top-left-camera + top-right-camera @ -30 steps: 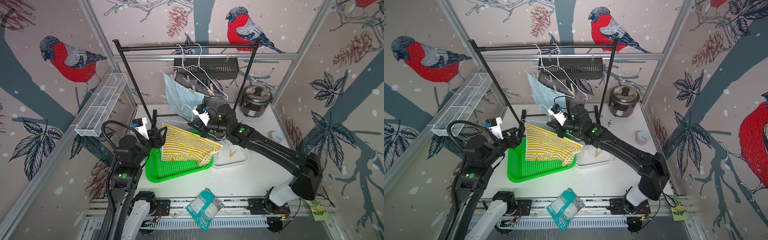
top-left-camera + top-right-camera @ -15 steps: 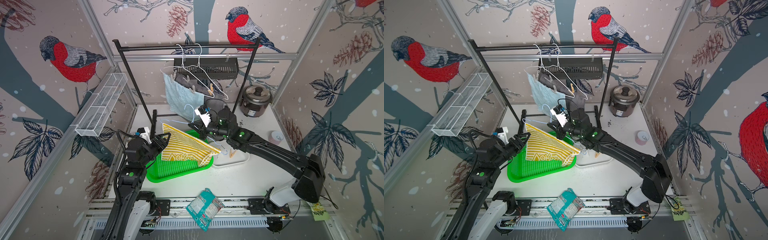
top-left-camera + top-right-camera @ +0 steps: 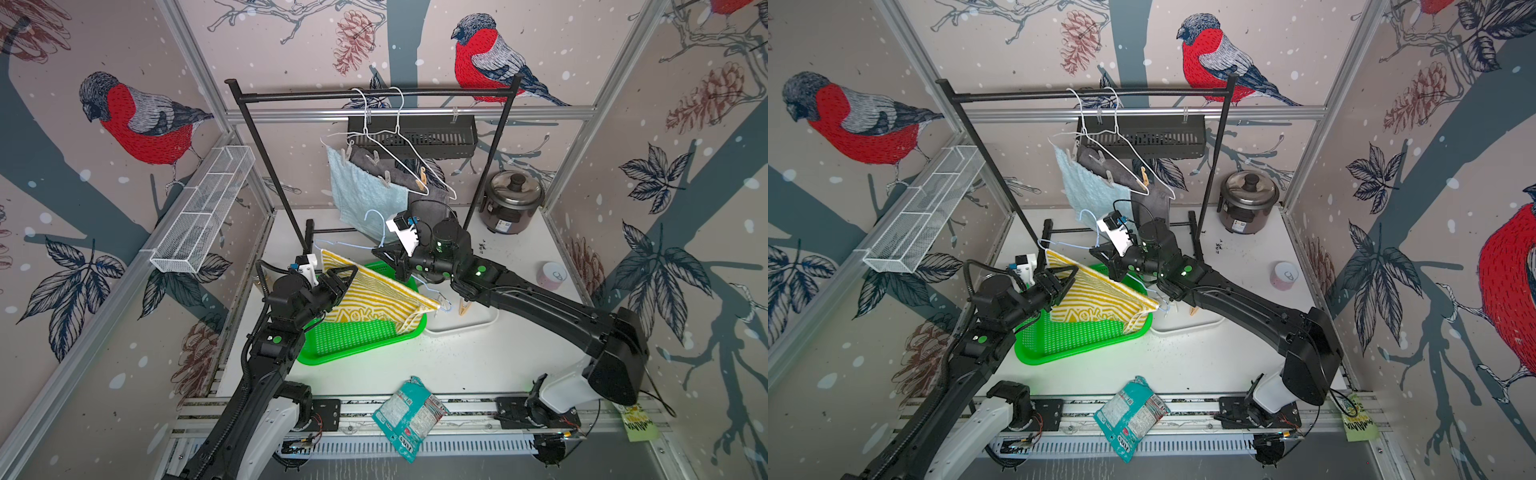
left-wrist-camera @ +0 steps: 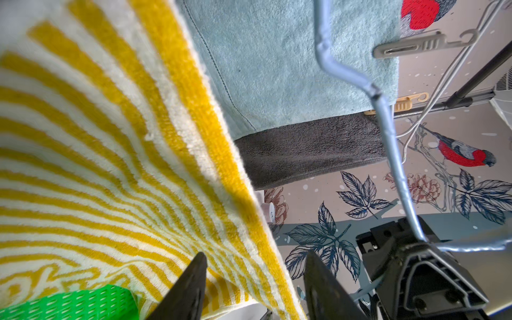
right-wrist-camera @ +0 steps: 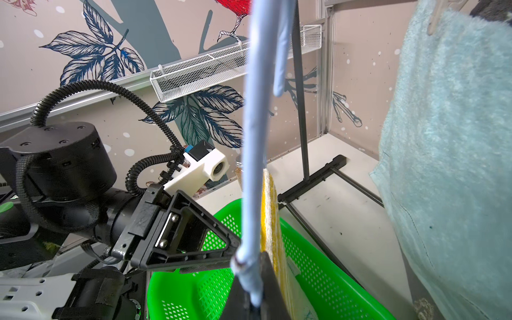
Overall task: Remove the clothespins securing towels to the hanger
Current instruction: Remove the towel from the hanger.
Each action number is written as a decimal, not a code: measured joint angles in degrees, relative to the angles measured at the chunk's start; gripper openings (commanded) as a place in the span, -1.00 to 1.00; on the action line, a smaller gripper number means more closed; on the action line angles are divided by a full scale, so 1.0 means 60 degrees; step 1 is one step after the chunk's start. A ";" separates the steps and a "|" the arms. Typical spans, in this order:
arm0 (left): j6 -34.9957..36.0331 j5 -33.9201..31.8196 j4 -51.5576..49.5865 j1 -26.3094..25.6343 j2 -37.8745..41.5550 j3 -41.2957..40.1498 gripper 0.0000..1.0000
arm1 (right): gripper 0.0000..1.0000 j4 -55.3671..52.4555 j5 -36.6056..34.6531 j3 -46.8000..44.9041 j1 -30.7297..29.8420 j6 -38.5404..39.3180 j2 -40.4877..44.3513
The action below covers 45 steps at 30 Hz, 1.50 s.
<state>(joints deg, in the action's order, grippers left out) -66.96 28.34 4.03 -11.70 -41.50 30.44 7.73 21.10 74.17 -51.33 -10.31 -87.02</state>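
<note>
Left wrist view: the left gripper [image 4: 255, 260] stands half open, its jaws astride the yellow-striped towel's [image 4: 110, 166] edge. The right gripper [image 5: 252, 293] pinches the light-blue hanger [image 5: 255, 138] over the green basket [image 3: 361, 340]. Clothespins [image 3: 422, 183] sit on the rack's [image 3: 374, 93] towels at 12 o'clock. Tugging the cloth could twist the thin wire from that pinch, or the jaws could miss the edge.

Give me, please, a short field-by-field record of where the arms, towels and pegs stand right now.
Right end effector: shut on the light blue hanger
Striped towel: draped on that hanger, above the green basket
Left end effector: open, jaws either side of the striped towel's edge
Blue towel and grey towel: hanging pegged from the rack
Loose clothespin: wooden, in the white tray
</note>
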 measured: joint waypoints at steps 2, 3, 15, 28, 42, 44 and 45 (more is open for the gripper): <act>-0.0117 0.0000 0.0291 0.0000 -0.0095 -0.0098 0.02 | -0.98 0.0015 0.0004 0.0000 -0.0022 0.0000 -0.0011; -0.0153 0.0011 0.0426 -0.0007 -0.0157 -0.0146 0.00 | -0.98 0.0015 0.0022 0.0000 -0.0040 -0.0004 -0.0022; -0.0295 0.0211 0.0798 -0.0087 -0.0532 -0.0240 -0.29 | -0.98 0.0149 0.0204 0.0047 -0.0138 -0.0047 -0.0189; -0.0273 0.0200 0.0798 -0.0091 -0.0550 -0.0288 -0.87 | -0.98 0.0291 0.0200 0.0047 -0.0164 -0.0073 -0.0211; -0.0004 -0.0357 0.0168 -0.0098 -0.0025 -0.0208 -1.00 | -0.98 0.0189 -0.0091 0.0080 -0.0120 0.0004 -0.0284; 0.0204 -0.0590 -0.0222 -0.0098 0.0171 -0.0098 -1.00 | -0.98 0.0124 -0.0229 0.0127 -0.0120 0.0044 -0.0321; 0.0244 -0.0769 -0.0433 -0.0098 0.0291 -0.0029 -1.00 | -0.98 0.0036 -0.0317 0.0160 -0.0120 0.0084 -0.0357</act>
<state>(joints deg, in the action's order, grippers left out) -65.49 23.73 1.43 -12.29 -39.75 30.26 7.94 19.20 75.13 -52.05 -9.80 -89.17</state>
